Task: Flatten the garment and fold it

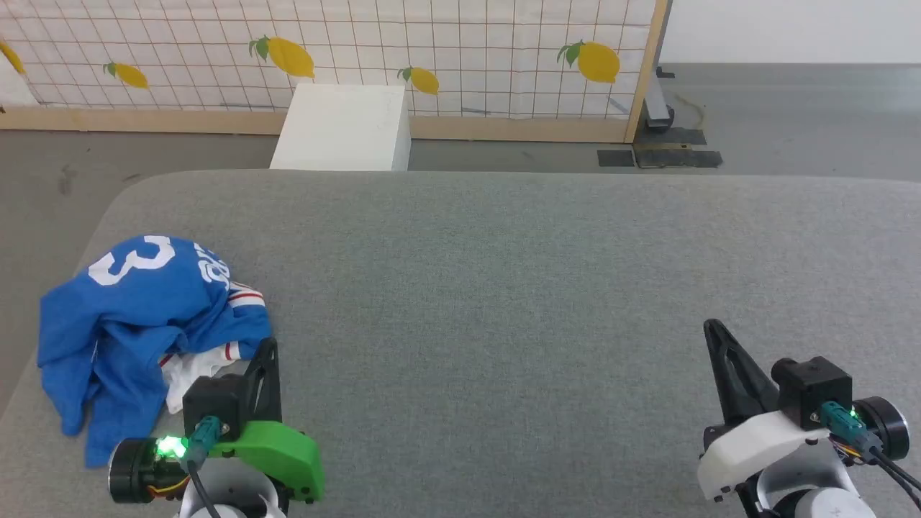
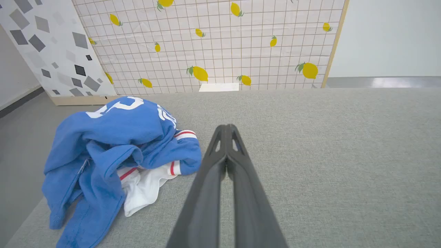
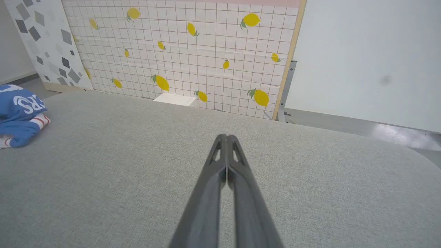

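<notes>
Along the left edge of the bench (image 1: 504, 288) the garment (image 1: 137, 316) lies crumpled in a heap, blue side up with a white number showing and a white, red-striped sleeve poking out. My left tool (image 1: 268, 349) is clenched on nothing, just beside the heap. My right tool (image 1: 712, 327), likewise clenched and empty, sits toward the near right corner, well apart.

I count one garment (image 1: 137, 316), one white box (image 1: 344, 129), one bench (image 1: 504, 288), and my two sets of jaws.
</notes>
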Motion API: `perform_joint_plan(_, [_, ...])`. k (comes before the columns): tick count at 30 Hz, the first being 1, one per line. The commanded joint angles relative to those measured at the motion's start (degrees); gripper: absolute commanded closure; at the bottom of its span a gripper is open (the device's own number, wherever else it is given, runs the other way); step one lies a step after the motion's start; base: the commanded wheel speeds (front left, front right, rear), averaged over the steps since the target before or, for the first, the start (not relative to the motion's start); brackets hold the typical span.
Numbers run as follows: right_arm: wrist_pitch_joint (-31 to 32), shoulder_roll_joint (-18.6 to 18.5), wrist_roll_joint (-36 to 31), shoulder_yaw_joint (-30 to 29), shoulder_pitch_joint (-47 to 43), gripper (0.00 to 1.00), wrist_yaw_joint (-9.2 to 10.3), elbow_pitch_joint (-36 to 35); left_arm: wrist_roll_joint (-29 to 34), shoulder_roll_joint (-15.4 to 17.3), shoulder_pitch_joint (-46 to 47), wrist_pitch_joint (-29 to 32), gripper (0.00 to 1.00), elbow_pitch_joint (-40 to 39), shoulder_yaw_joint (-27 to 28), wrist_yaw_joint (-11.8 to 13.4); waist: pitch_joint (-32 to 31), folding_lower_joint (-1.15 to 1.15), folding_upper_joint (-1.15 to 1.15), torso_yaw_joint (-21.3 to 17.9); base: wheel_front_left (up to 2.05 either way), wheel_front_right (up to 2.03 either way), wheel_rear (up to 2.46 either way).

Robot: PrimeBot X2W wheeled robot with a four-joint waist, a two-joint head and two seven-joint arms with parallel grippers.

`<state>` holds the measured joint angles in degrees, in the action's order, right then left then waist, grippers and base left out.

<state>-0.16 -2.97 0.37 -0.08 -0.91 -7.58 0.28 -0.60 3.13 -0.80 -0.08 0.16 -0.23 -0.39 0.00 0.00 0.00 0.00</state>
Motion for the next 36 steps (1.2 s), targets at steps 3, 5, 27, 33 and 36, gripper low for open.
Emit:
perform_joint_plan(3, [0.2,0.1,-0.4,0.1,0.9,1.00,0.09,-0.3,0.6,-0.2,0.8,0.1,1.00,-0.2,0.2,0.4,0.0,0.00,0.00,0.0,0.00,0.00,0.00])
perform_joint_plan(5, [0.2,0.1,-0.4,0.1,0.9,1.00,0.09,-0.3,0.6,-0.2,0.8,0.1,1.00,-0.2,0.2,0.4,0.0,0.00,0.00,0.0,0.00,0.00,0.00])
perform_joint_plan(27, [0.2,0.1,-0.4,0.1,0.9,1.00,0.09,-0.3,0.6,-0.2,0.8,0.1,1.00,-0.2,0.2,0.4,0.0,0.00,0.00,0.0,0.00,0.00,0.00])
perform_joint_plan(33, [0.2,0.1,-0.4,0.1,0.9,1.00,0.09,-0.3,0.6,-0.2,0.8,0.1,1.00,-0.2,0.2,0.4,0.0,0.00,0.00,0.0,0.00,0.00,0.00])
perform_joint_plan(36, [0.0,0.0,0.0,0.0,0.0,0.00,0.00,0.0,-0.1,0.0,0.0,0.0,0.00,0.0,-0.1,0.0,0.0,0.00,0.00,0.0,0.00,0.00,0.00])
